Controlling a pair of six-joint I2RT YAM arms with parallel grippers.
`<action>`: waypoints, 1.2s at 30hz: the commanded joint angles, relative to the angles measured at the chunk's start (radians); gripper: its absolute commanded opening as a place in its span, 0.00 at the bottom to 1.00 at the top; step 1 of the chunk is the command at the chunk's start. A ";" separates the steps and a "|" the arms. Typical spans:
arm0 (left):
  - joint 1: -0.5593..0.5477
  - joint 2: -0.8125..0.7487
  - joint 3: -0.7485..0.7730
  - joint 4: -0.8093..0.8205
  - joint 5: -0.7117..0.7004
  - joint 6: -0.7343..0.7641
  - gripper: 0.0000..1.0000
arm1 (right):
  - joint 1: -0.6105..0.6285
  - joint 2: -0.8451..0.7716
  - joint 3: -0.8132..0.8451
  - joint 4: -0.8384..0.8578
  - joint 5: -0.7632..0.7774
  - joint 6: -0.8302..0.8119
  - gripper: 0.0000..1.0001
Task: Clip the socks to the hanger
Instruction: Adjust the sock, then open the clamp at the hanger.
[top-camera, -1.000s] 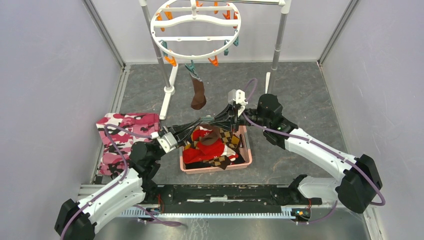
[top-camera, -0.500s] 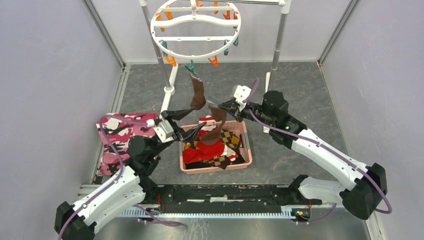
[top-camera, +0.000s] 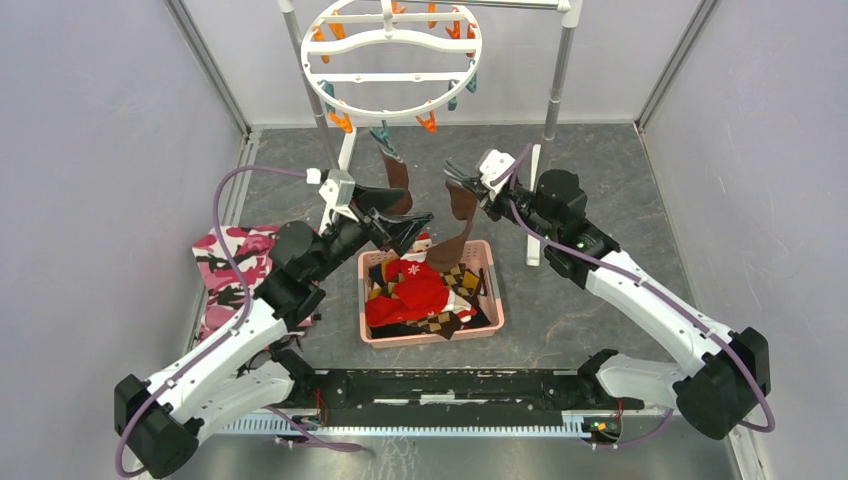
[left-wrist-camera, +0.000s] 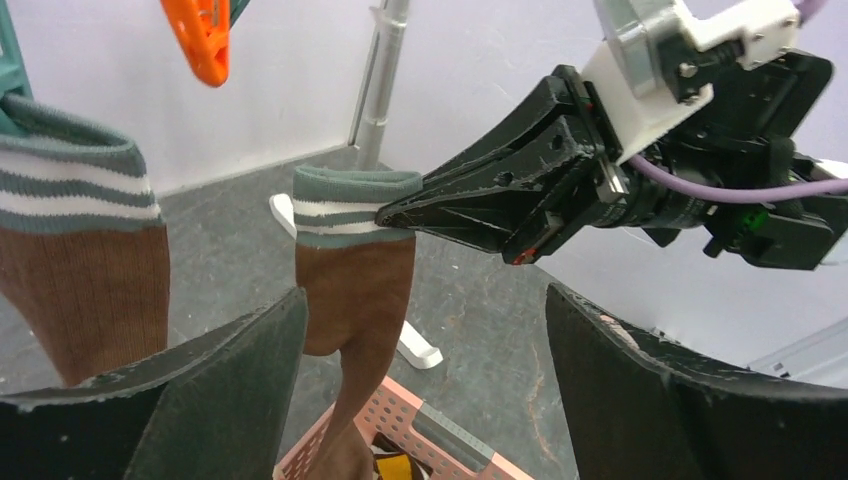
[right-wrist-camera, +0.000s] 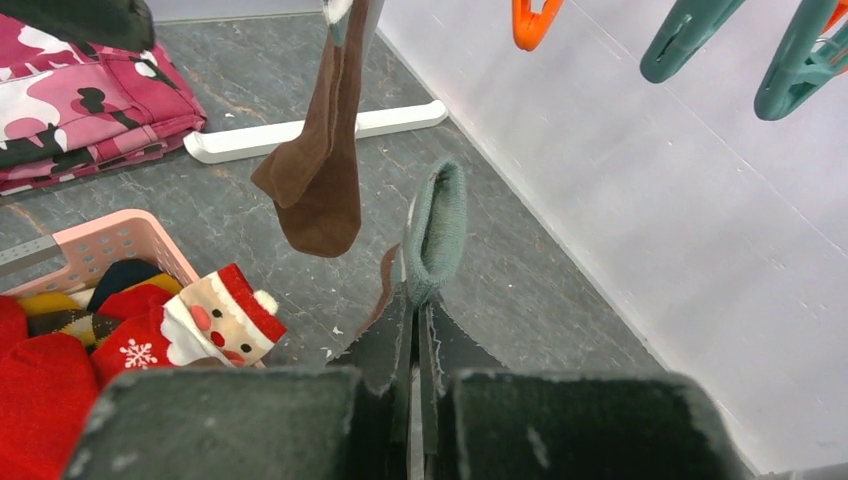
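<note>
The round white hanger (top-camera: 390, 100) hangs at the back, with orange and teal clips on its rim. One dark brown sock (top-camera: 398, 190) dangles from a teal clip, its striped cuff (left-wrist-camera: 70, 190) at the left of the left wrist view. My right gripper (top-camera: 453, 172) (right-wrist-camera: 415, 305) is shut on the grey-and-white cuff of the second sock (top-camera: 458, 215) (left-wrist-camera: 355, 250), whose foot trails down to the basket. The left gripper (top-camera: 408, 214) (left-wrist-camera: 425, 295) stands open just in front of that sock, with nothing held between its fingers.
A pink basket (top-camera: 430, 338) below holds a red Santa sock (right-wrist-camera: 215, 320) and argyle socks. A pink camouflage cloth (top-camera: 225, 270) lies at the left. The white rack's poles (top-camera: 555, 90) and feet (top-camera: 535, 200) stand beside the hanger. An orange clip (right-wrist-camera: 535, 15) and teal clips (right-wrist-camera: 690, 35) hang above the right gripper.
My left gripper opened, let go of the second sock and drew up and towards the hanger. The right gripper moved that sock by its cuff towards the hanger.
</note>
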 joint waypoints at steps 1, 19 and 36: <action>0.002 0.034 0.064 -0.060 -0.056 -0.077 0.90 | -0.005 0.024 0.062 0.064 -0.006 -0.015 0.00; 0.049 0.174 0.137 0.022 -0.252 -0.343 0.71 | -0.015 0.108 0.096 0.129 0.030 -0.008 0.00; -0.293 0.443 0.703 -0.640 -1.090 -0.309 0.67 | -0.058 0.100 0.040 0.161 -0.057 0.062 0.00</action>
